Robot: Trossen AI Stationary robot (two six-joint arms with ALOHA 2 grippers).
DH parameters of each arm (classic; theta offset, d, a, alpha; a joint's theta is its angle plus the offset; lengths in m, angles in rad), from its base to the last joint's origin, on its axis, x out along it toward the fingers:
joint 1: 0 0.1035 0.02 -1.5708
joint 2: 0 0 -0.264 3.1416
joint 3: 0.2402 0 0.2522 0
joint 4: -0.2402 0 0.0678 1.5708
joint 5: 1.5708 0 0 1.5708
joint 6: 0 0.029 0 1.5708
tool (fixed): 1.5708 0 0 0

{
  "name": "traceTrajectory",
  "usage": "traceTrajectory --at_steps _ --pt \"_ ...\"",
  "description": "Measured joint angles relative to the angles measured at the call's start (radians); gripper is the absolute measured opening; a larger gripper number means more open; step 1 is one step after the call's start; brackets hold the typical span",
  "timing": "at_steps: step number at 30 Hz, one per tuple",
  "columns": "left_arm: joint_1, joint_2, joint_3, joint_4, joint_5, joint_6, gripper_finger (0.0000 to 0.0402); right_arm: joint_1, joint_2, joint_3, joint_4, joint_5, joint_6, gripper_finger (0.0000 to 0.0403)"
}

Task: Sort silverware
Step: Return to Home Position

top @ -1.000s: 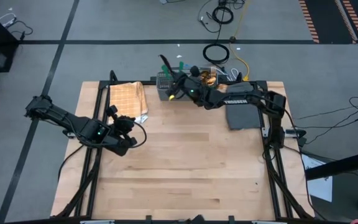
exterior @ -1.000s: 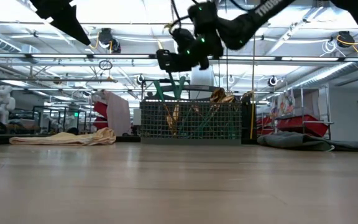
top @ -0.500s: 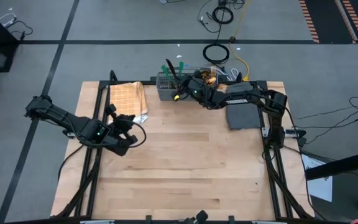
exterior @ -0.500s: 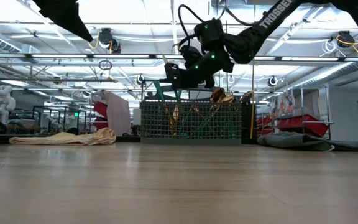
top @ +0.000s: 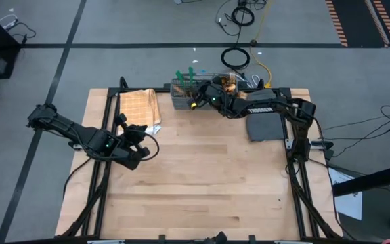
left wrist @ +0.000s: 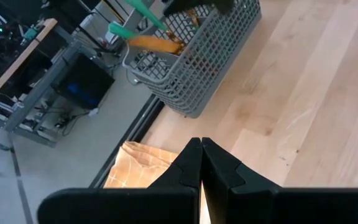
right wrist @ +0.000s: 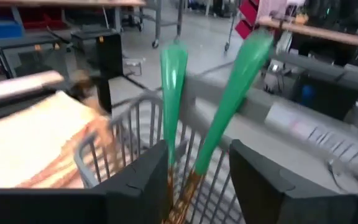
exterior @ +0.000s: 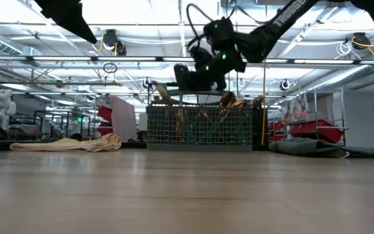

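Observation:
The grey slotted basket (top: 196,93) stands at the table's far edge with silverware in it. Two teal-green handles (right wrist: 173,74) (right wrist: 238,68) stick up out of it, and gold heads (exterior: 229,99) show over its rim. My right gripper (right wrist: 197,155) hovers open just above the basket (exterior: 200,127). Its fingers stand on either side of the two handles, and I cannot see them touching either one. My left gripper (left wrist: 201,163) hangs shut and empty over the table's left part (top: 141,146).
A tan checked cloth (top: 141,108) lies crumpled left of the basket at the far left. A dark grey pad (top: 266,125) lies at the far right. Bare wooden tabletop (top: 202,183) stretches from the middle to the near edge.
My right gripper has sunk toward the basket, drawn a little toward the table's right, and opened. The two teal-handled pieces already stood in the basket, handles up, and still do. My left arm has kept still.

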State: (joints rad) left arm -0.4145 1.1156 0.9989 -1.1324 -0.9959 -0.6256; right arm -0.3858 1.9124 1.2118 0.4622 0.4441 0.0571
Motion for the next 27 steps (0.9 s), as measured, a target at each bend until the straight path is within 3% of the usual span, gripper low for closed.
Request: traceTrajectory --at_steps 7,9,14,17,21,27 --pt "-0.001 0.000 0.000 0.001 -0.044 -0.022 0.0008 0.066 -0.197 0.000 -0.092 -0.031 -0.069 0.0166" --pt "-0.014 0.000 0.000 0.001 -0.118 -0.022 0.0008 0.094 -0.289 0.000 -0.187 -0.129 -0.097 0.0165" --pt "-0.124 -0.009 0.000 0.021 -0.429 -0.044 0.0008 0.174 -0.541 0.001 -0.579 -0.448 -0.198 0.0160" --pt "-0.226 -0.053 0.000 0.009 -0.537 -0.084 0.0008 0.217 -0.700 0.001 -0.838 -0.549 -0.206 0.0160" --pt "-0.381 -0.184 0.000 -0.048 -0.550 -0.127 0.0008 0.281 -0.917 -0.021 -1.046 -0.578 -0.134 0.0160" --pt "-0.601 -0.405 0.000 -0.031 -0.419 -0.067 0.0008 0.358 -1.291 -0.254 -0.908 -0.563 -0.085 0.0160"
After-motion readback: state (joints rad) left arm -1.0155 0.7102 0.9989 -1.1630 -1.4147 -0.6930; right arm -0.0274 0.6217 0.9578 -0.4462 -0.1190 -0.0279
